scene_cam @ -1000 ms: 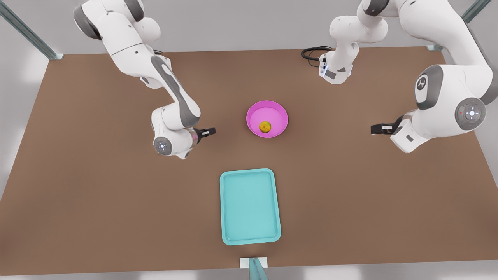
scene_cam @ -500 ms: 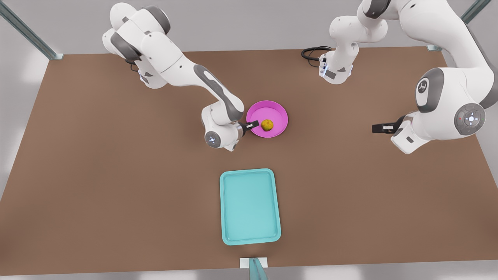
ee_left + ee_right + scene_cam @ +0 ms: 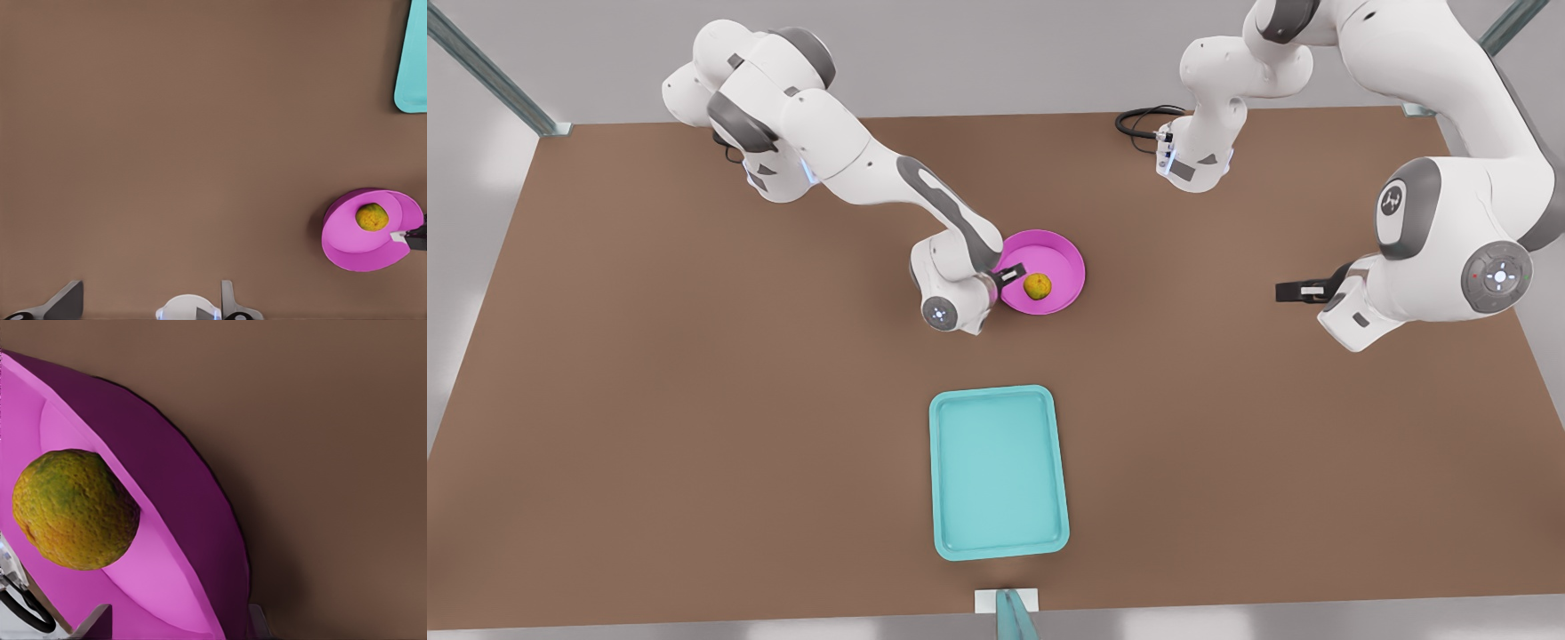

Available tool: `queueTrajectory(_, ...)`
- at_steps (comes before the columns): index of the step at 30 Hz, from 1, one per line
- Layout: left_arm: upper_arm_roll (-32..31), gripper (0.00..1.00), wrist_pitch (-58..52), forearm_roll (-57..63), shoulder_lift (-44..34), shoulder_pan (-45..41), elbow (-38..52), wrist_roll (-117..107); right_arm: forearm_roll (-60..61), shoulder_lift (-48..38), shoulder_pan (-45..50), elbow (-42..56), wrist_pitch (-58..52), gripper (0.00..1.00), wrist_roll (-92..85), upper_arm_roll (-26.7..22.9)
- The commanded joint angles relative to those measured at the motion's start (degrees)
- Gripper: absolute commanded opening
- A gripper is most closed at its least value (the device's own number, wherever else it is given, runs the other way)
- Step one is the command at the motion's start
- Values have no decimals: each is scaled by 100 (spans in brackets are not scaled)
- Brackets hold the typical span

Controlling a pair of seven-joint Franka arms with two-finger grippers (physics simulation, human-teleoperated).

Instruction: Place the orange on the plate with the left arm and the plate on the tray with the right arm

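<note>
Orange [image 3: 1037, 285] lying in plate [image 3: 1063, 264], mid-surface [image 3: 694, 400], well apart from tray [image 3: 999, 471]. Right tool [image 3: 1014, 275] at plate's rim on the front view's left, fingers wide, straddling rim. Left tool [image 3: 1291, 291] waiting off to the front view's right, wide, holding nothing.

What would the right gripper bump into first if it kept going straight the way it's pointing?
Most likely the orange. The right gripper is at the plate's rim, pointing across the dish at the fruit close ahead. Height is hard to judge, so it might scrape the plate first.
</note>
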Motion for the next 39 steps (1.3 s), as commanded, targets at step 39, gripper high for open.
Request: queueTrajectory(39,167,100,93,-491,29,-61,372,162,239,102,-2038,1874,-451,21,-1351,-367)
